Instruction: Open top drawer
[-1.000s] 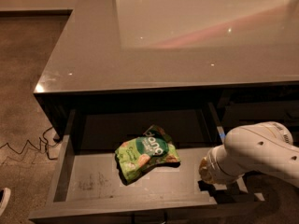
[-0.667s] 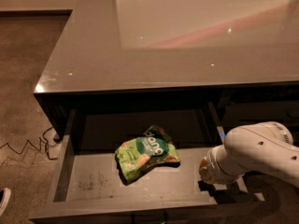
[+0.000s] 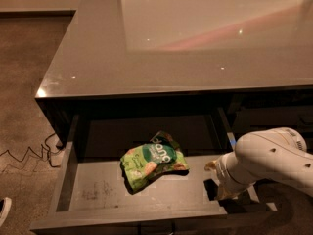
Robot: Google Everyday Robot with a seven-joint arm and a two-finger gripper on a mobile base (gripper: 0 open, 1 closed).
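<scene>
The top drawer (image 3: pixel 98 192) stands pulled far out from under the glossy grey desk top (image 3: pixel 161 48). Its scuffed grey floor shows, and its front panel runs along the bottom of the camera view. A green snack bag (image 3: pixel 152 163) lies crumpled in the middle of the drawer. My white arm (image 3: pixel 266 160) comes in from the right, and my gripper (image 3: pixel 215 180) sits low at the drawer's right end, just inside its right wall and mostly hidden by the wrist.
A dark cable (image 3: pixel 29 155) trails over the floor left of the desk. The toe of a shoe (image 3: pixel 4 210) shows at the lower left edge. Another dark drawer front (image 3: pixel 274 114) sits to the right under the desk top.
</scene>
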